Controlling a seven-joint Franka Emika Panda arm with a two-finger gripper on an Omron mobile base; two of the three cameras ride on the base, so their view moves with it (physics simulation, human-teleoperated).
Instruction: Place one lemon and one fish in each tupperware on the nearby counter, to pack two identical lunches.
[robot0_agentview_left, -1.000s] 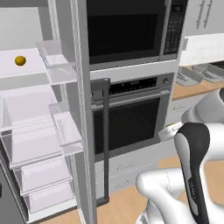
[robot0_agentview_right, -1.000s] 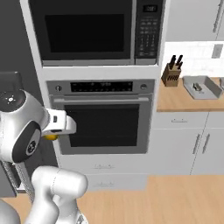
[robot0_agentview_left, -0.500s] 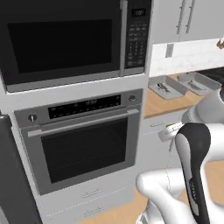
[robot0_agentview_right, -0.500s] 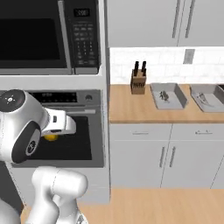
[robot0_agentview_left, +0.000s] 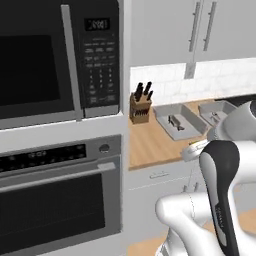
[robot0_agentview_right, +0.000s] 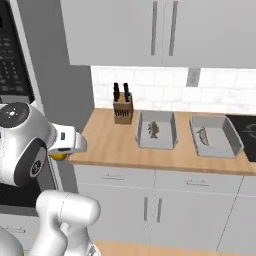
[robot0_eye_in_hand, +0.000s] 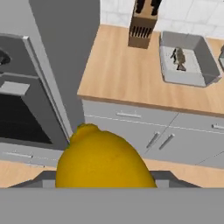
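Two grey tupperware trays on counter (robot0_agentview_right: 115, 145), right half of right base view: nearer tupperware (robot0_agentview_right: 156, 130) holds fish (robot0_agentview_right: 153, 129); farther tupperware (robot0_agentview_right: 215, 136) holds second fish (robot0_agentview_right: 202, 135). Knife block (robot0_agentview_right: 122, 104) upper centre. Gripper (robot0_agentview_right: 62, 152) at left edge, clamped on lemon (robot0_eye_in_hand: 105, 162) (large, bottom centre of hand view).

Simulated home kitchen, viewed from the robot's base and hand cameras.
A built-in microwave (robot0_agentview_left: 60, 60) is sitting above a wall oven (robot0_agentview_left: 57, 195); a wooden counter (robot0_agentview_right: 115, 145) over grey drawers is carrying a knife block (robot0_agentview_right: 122, 106), beneath wall cabinets (robot0_agentview_right: 160, 32) and a tiled backsplash (robot0_agentview_right: 165, 85).
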